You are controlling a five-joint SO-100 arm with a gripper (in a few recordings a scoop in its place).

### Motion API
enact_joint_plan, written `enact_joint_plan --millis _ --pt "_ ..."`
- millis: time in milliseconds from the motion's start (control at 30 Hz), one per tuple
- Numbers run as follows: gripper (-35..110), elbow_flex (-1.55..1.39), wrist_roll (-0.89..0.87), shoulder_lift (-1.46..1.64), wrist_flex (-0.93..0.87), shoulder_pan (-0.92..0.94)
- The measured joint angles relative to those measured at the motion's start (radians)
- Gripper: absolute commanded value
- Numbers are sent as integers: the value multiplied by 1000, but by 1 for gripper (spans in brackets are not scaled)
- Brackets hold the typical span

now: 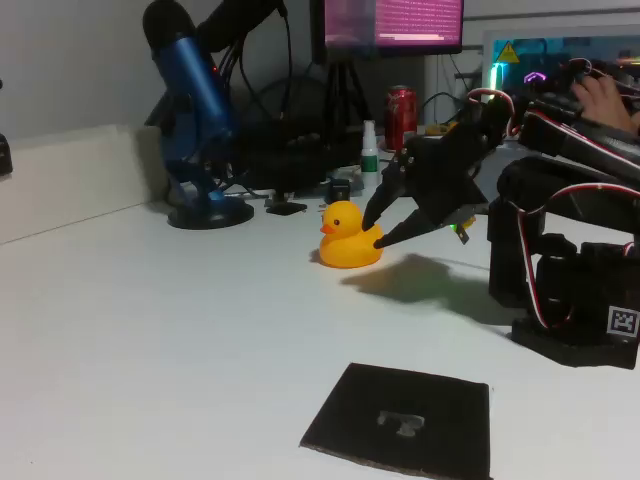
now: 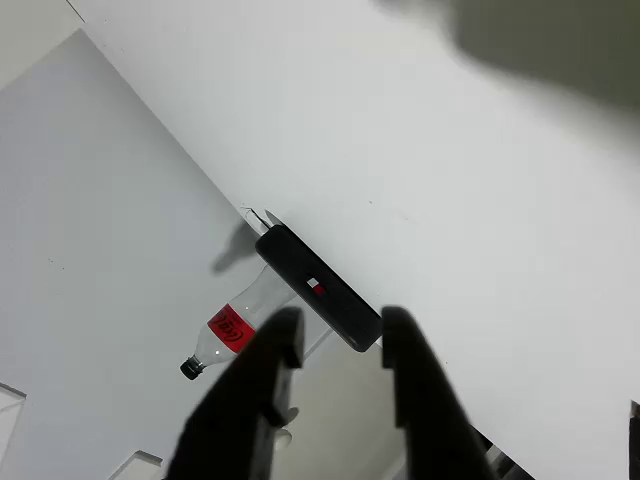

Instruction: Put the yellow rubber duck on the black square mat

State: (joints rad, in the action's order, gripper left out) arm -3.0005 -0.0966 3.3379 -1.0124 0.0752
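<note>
Fixed view: gripper [image 1: 380, 228] comes in from the right, fingers spread, tips right at the yellow rubber duck [image 1: 349, 238] — upper tip by the back of its head, lower tip at its tail side. Can't tell if either tip is touching. Duck sits upright on the white surface [image 1: 150, 330], beak pointing picture-left, away from the gripper. So the duck lies just left of the tips, not yet between them. Black square mat [image 1: 405, 420] lies flat, well apart, toward the camera and slightly right of the duck.

Wrist view: fingers [image 2: 275, 360] apart, nothing between them. Behind them a dark flat bar [image 2: 320, 290] and a clear cola bottle [image 2: 235, 330] standing upright.

Judgement: needs a little more reach left before closing.
</note>
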Motion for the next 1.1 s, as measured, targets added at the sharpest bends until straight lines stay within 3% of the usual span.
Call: enact_joint_plan --millis 900,1100 --pt "9 0 0 -2 0 -3" --pt "9 12 0 -120 3 -3"
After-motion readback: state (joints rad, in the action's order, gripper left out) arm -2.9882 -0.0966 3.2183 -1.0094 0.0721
